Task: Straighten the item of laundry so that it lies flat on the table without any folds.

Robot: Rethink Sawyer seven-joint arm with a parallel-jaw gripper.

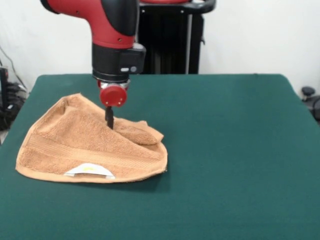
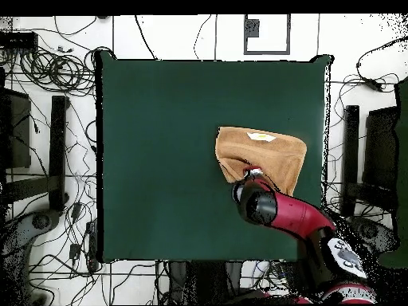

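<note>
The tan-orange towel (image 1: 75,145) lies crumpled on the left part of the green table (image 1: 230,150), with a flap folded over at its right side (image 1: 142,132) and a white label (image 1: 89,170) at its near edge. My gripper (image 1: 109,121) comes straight down onto the towel's middle. Its black fingers are pressed together, pinching the cloth where the folded flap begins. In the overhead view the towel (image 2: 267,151) lies near the table's (image 2: 159,143) right edge, and the arm's head (image 2: 253,199) covers the gripper and the towel's nearer part.
The robot's black pedestal (image 1: 170,40) stands behind the table's far edge. Cables and stands (image 2: 48,80) surround the table on the floor. The towel's right edge lies near the table's right edge in the overhead view.
</note>
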